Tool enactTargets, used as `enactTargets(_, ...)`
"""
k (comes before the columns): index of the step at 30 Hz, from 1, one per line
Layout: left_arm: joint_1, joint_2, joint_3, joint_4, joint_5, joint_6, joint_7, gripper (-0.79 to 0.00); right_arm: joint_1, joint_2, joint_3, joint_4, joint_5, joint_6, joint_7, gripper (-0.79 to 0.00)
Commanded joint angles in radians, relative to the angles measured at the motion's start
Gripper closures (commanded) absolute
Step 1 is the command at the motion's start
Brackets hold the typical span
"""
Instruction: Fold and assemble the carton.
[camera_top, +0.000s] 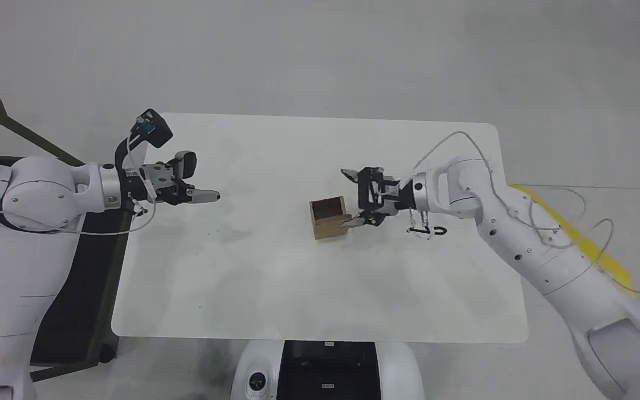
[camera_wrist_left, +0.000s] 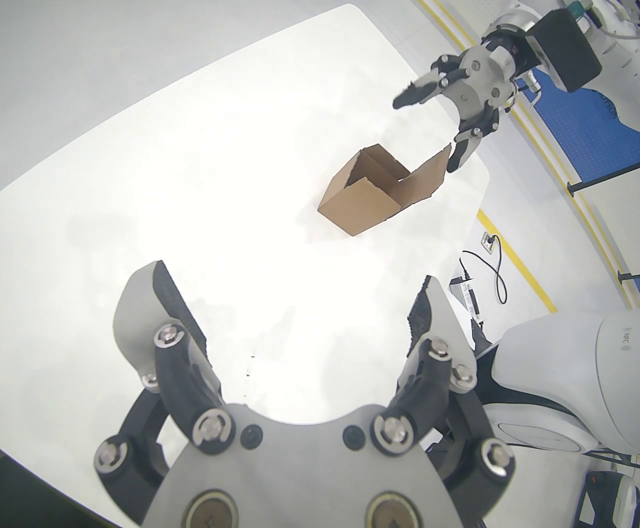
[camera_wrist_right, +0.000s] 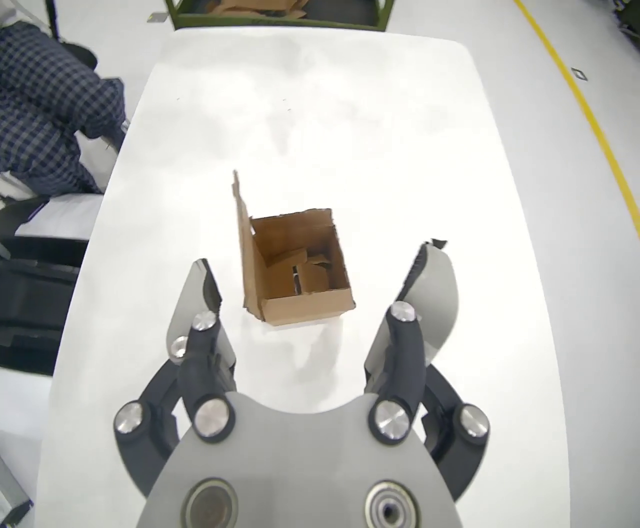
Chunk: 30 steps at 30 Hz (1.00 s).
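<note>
A small brown carton (camera_top: 327, 217) stands upright near the middle of the white table (camera_top: 300, 290), its top open and one flap (camera_wrist_left: 425, 175) sticking out to the side. Folded bottom flaps show inside the carton (camera_wrist_right: 305, 307). My right gripper (camera_top: 350, 198) is open just beside the carton (camera_wrist_left: 360, 205), on the flap's side. One fingertip (camera_wrist_left: 457, 152) is at the flap's outer edge. In its own wrist view the right gripper (camera_wrist_right: 315, 260) looks down over the box. My left gripper (camera_top: 205, 196) hovers open near the table's left part, well away from the carton, with nothing between its fingers (camera_wrist_left: 165, 295).
A small black hook-like item (camera_top: 427, 230) hangs from the right arm's wrist. A green cart with flat cardboard (camera_wrist_right: 275, 12) stands beyond the table's far end. A dark rack (camera_top: 85, 300) runs along the table's left side.
</note>
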Motion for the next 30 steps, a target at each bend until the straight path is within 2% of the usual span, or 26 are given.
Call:
enactTargets(1,0.000,0.000,0.000,0.000,0.000,0.000,0.000,-0.785,-0.055,0.016,0.032,-0.076,0.047,0.081,0.057,-0.785)
enactTargets(5,0.000,0.000,0.000,0.000,0.000,0.000,0.000,-0.785,-0.215,0.058,0.111,-0.304,0.123,0.251,0.179,-0.785)
enactTargets(8,0.000,0.000,0.000,0.000,0.000,0.000,0.000,-0.785,-0.327,0.082,0.163,-0.446,0.132,0.366,0.220,-0.785)
enactTargets(14,0.000,0.000,0.000,0.000,0.000,0.000,0.000,-0.785,-0.537,0.115,0.255,-0.635,0.085,0.593,0.247,-0.785)
enactTargets(22,0.000,0.000,0.000,0.000,0.000,0.000,0.000,-0.785,-0.692,0.118,0.263,-0.756,-0.030,0.819,0.278,-0.785)
enactTargets(28,0.000,0.000,0.000,0.000,0.000,0.000,0.000,-0.785,-0.752,0.095,0.213,-0.766,-0.121,1.023,0.215,-0.785)
enactTargets(30,0.000,0.000,0.000,0.000,0.000,0.000,0.000,-0.785,-0.761,0.083,0.173,-0.753,-0.150,1.063,0.193,-0.785)
